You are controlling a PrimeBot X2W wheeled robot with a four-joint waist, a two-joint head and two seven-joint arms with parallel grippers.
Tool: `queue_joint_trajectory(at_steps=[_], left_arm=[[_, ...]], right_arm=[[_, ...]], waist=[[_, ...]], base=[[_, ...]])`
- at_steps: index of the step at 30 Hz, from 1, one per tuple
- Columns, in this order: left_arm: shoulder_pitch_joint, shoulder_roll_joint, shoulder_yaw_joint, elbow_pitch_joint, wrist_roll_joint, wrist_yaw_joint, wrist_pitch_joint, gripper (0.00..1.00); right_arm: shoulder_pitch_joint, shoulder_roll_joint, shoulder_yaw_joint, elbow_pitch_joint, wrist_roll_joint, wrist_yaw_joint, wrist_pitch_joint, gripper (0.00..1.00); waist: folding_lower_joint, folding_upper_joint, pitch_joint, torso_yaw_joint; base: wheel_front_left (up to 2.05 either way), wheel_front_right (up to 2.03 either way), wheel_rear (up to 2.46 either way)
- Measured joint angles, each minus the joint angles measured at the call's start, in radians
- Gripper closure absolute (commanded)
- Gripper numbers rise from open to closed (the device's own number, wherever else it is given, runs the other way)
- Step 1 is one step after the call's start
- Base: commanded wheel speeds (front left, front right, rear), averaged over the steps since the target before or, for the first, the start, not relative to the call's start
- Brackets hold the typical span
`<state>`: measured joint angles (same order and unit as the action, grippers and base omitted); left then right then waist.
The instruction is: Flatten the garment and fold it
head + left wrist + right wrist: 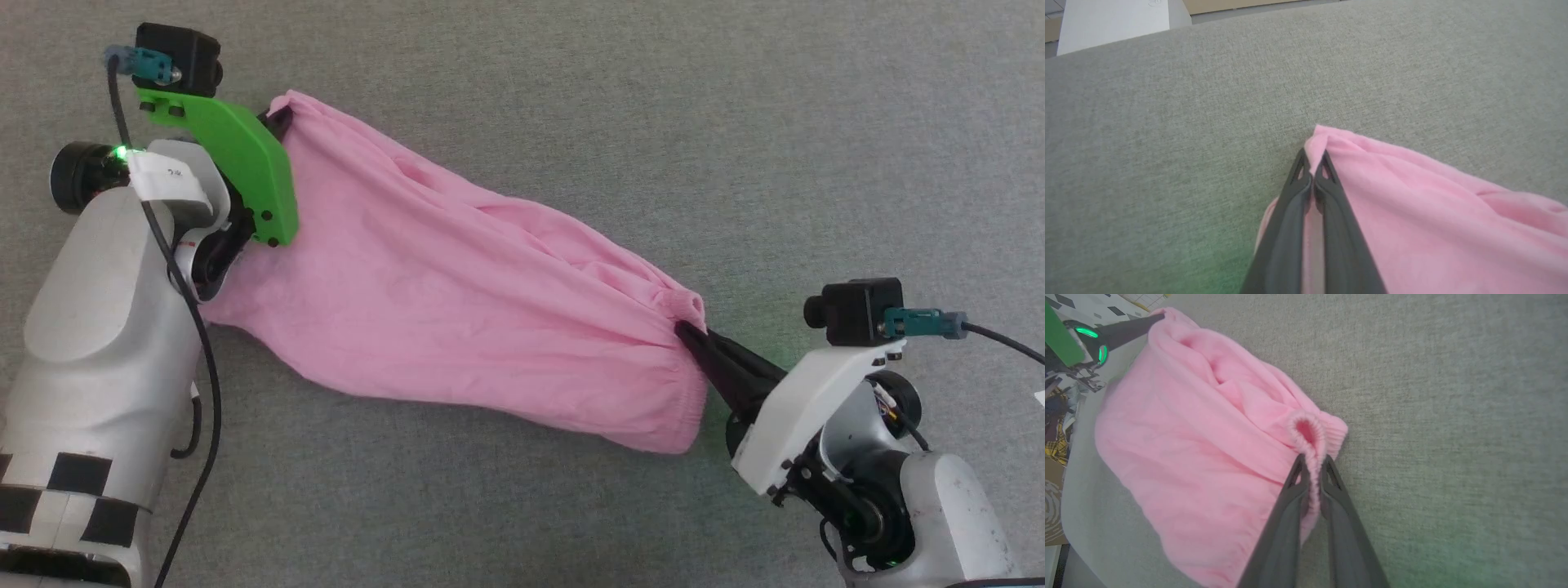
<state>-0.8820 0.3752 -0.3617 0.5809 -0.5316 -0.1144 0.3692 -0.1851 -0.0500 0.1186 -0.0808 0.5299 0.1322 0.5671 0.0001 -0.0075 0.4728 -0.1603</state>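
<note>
Pink shorts (pixel 457 302) lie stretched out on the grey counter (pixel 735 122), btwn the 2 arms. L pincer (pixel 1312 163) is clamped on a far corner of the shorts. R pincer (pixel 1312 463) is clamped on the stretchy waistband (pixel 1310 433) at the near end.

no readable text or numbers, only a white label with small blurred characters on the L arm

A grey, finely woven surface (pixel 522 73) spreads evenly lit, tinged in places by a faint green glow, and past its far edge stand a white panel (pixel 1114 20) and a tan strip (pixel 1241 5), while pale floor tiles (pixel 1094 302) with dark marks lie beyond another edge.
</note>
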Motion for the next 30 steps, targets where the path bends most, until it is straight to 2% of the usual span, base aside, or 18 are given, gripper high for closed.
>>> queue_joint_trajectory(at_steps=[1, 2, 7, 11, 14, 17, 21, 23, 30], left_arm=[[-0.001, -0.001, 0.003, 0.007, -0.005, 0.000, -0.003, 0.53], [-0.003, -0.002, 0.003, 0.015, -0.006, 0.000, -0.006, 0.00], [-0.011, -0.015, 0.009, 0.041, -0.013, 0.000, -0.051, 0.00], [-0.012, -0.028, 0.034, 0.030, -0.035, 0.000, -0.140, 0.00], [-0.010, -0.022, 0.048, 0.004, -0.040, 0.000, -0.226, 0.00], [0.015, 0.002, 0.062, -0.049, -0.032, 0.000, -0.333, 0.00], [0.131, 0.039, 0.092, -0.142, -0.006, 0.006, -0.475, 0.00], [0.210, 0.052, 0.103, -0.193, 0.004, 0.026, -0.542, 0.00], [0.492, 0.063, 0.158, -0.370, 0.020, 0.111, -0.617, 0.00]], right_arm=[[0.000, 0.000, 0.004, 0.001, 0.008, 0.000, -0.004, 0.74], [0.000, 0.000, 0.007, 0.002, 0.014, 0.000, -0.008, 0.00], [0.000, -0.001, 0.004, 0.005, 0.046, 0.000, -0.040, 0.00], [0.008, 0.000, -0.026, -0.013, 0.042, 0.000, -0.091, 0.00], [0.040, -0.001, -0.066, -0.040, -0.025, 0.000, -0.120, 0.00], [0.087, -0.001, -0.097, -0.080, -0.166, 0.000, -0.113, 0.00], [0.154, -0.001, -0.105, -0.140, -0.295, 0.000, -0.023, 0.00], [0.187, -0.001, -0.098, -0.166, -0.335, 0.000, 0.034, 0.00], [0.210, 0.000, -0.054, -0.165, -0.381, 0.000, 0.163, 0.00]], waist=[[0.0000, 0.0000, 0.002, -0.004], [0.0000, 0.0000, 0.002, -0.006], [0.0000, 0.0000, -0.016, 0.000], [0.0000, 0.0000, -0.047, 0.014], [0.0000, 0.0000, -0.075, 0.027], [0.0000, 0.0000, -0.108, 0.041], [-0.0001, 0.0000, -0.154, 0.062], [-0.0001, 0.0000, -0.177, 0.078], [-0.0001, 0.0000, -0.224, 0.146]], base=[[0.00, 0.00, 0.00], [0.00, 0.00, 0.00], [0.00, 0.00, 0.00], [0.00, 0.00, 0.00], [0.00, 0.00, 0.00], [0.00, 0.00, 0.00], [0.00, 0.00, 0.00], [0.00, 0.00, 0.00], [0.00, 0.00, 0.00]])
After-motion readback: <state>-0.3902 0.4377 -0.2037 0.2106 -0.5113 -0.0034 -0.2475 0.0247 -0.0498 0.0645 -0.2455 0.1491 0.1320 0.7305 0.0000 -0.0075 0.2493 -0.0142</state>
